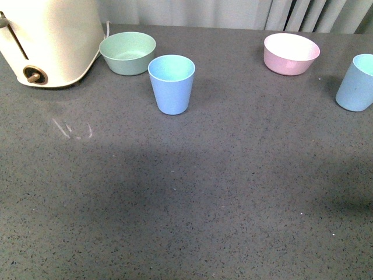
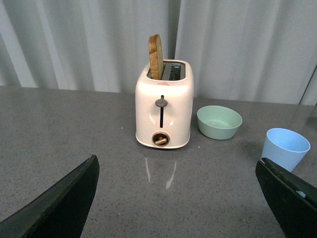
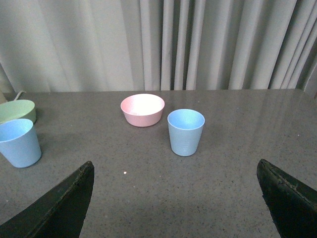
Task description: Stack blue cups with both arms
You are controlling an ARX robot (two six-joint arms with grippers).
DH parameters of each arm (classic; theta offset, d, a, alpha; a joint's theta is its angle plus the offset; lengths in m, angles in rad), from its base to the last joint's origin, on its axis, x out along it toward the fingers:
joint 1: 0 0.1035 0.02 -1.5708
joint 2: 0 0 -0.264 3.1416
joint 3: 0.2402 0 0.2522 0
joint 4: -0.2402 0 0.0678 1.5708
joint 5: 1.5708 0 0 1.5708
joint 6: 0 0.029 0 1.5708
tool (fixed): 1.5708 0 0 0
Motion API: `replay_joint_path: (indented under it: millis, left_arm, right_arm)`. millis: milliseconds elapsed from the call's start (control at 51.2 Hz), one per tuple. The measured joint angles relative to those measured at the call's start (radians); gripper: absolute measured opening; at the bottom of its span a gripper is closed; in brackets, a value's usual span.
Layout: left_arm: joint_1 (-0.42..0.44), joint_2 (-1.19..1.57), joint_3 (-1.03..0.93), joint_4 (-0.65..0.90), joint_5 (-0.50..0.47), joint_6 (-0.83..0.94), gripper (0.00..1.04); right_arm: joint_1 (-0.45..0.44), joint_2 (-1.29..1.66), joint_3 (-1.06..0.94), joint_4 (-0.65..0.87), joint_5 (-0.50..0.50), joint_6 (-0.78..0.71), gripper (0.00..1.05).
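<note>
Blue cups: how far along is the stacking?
Done: nothing. One blue cup stands by the green bowl, the second cup apart, near the pink bowl, both upright, empty. In hand: nothing; left gripper and right gripper open. Left: grasp both, nest one.

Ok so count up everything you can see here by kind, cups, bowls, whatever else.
Blue cups: 2
Bowls: 2, a green bowl and a pink bowl
Toaster: 1
Bread slice, standing in the toaster: 1
Total: 6
</note>
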Motion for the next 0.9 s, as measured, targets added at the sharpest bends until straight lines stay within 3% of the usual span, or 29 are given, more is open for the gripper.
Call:
replay_joint_path:
  millis: [547,606,664,899]
  left_arm:
    - [0.0,0.0,0.0,0.0,0.001,0.0,0.96]
    - [0.019,0.163,0.121,-0.278,0.141,-0.138,0.96]
    - [-0.001,0.392,0.245,-0.465,0.181,-0.269,0.96]
    - [-0.063,0.963,0.465,-0.192,0.19,-0.404,0.96]
  right_arm:
    - [0.0,0.0,0.0,0.0,0.0,0.0,0.96]
    - [0.0,0.0,0.0,0.0,0.0,0.0,0.96]
    - [0.0,0.0,0.0,0.0,0.0,0.0,0.96]
    - [0.0,0.0,0.0,0.0,0.0,0.0,0.96]
